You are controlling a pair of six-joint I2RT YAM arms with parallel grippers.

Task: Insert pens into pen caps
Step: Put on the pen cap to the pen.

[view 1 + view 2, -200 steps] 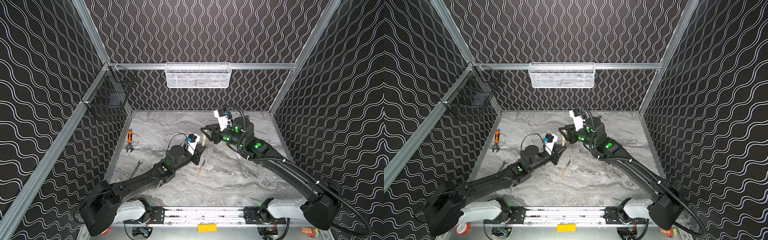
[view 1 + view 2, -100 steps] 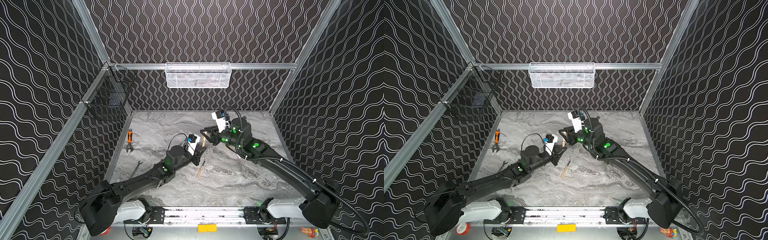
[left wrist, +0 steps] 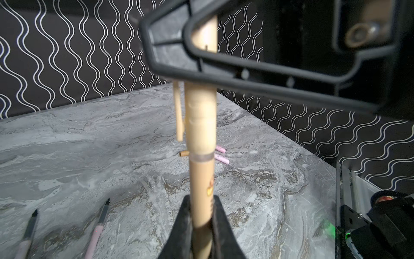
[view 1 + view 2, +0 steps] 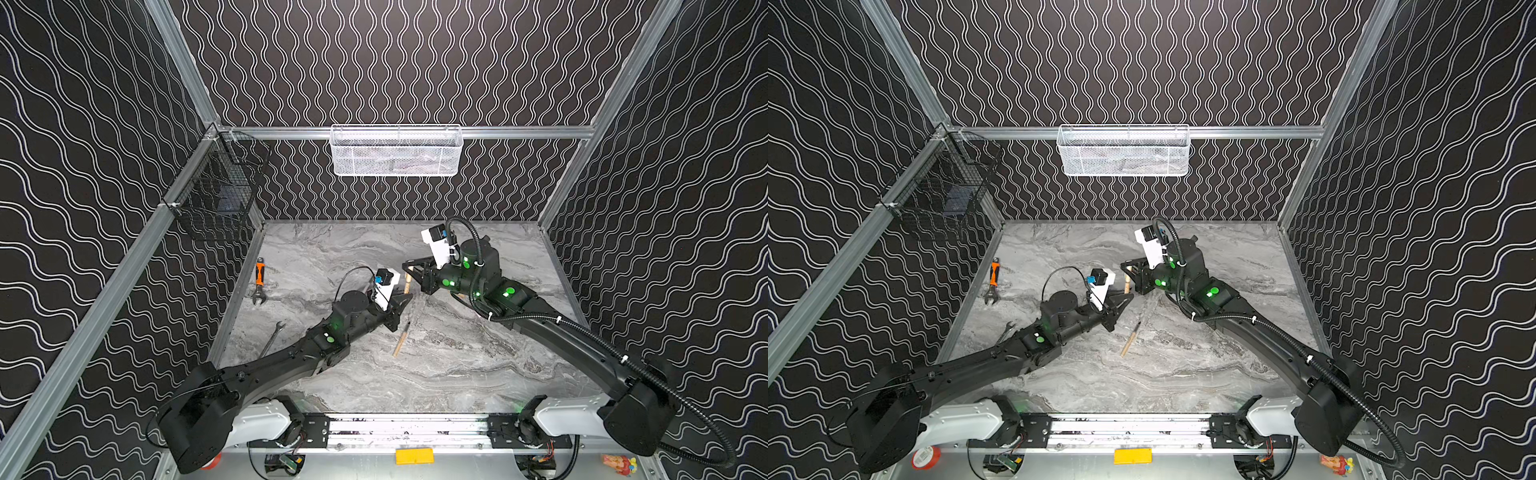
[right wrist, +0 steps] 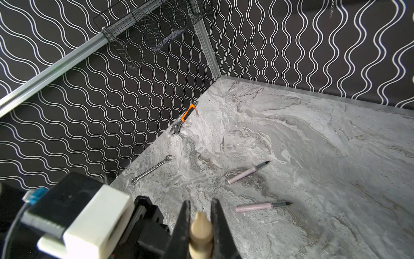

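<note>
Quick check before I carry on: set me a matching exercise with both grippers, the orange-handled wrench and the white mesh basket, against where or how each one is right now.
Things:
1. left gripper
2. right gripper
3. orange-handled wrench
4. white mesh basket

Places or states:
A. hanging on the back rail
B. shut on the tan pen cap
C. lying flat on the table
D. shut on the tan pen

Pairs: 1-D, 2-B, 3-C, 4-A.
</note>
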